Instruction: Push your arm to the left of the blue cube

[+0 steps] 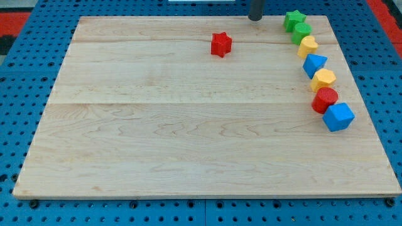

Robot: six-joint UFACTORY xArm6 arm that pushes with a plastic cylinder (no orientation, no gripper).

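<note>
Nothing on the left half of the wooden desk; bare wood from the left edge well past the middle. First thing met going rightward: a red star, alone near the top edge, well apart from everything else. Next, my tip, right at the top edge, between the red star and the column of blocks, touching neither; no hand on this rod, so nothing to stand apart or together. Then, along the right edge, a curved row running from the top right corner downward: green star, green block, yellow block, blue triangular block, yellow hexagon-like block, red cylinder, and last the blue cube, touching the red cylinder, roughly halfway down the right edge. Packed so tightly, the row probably serves as a parked set, leaving the left side of the blue cube open. Likely route: down from the top edge, keeping left of the row, to avoid knocking the yellow or red pieces.
</note>
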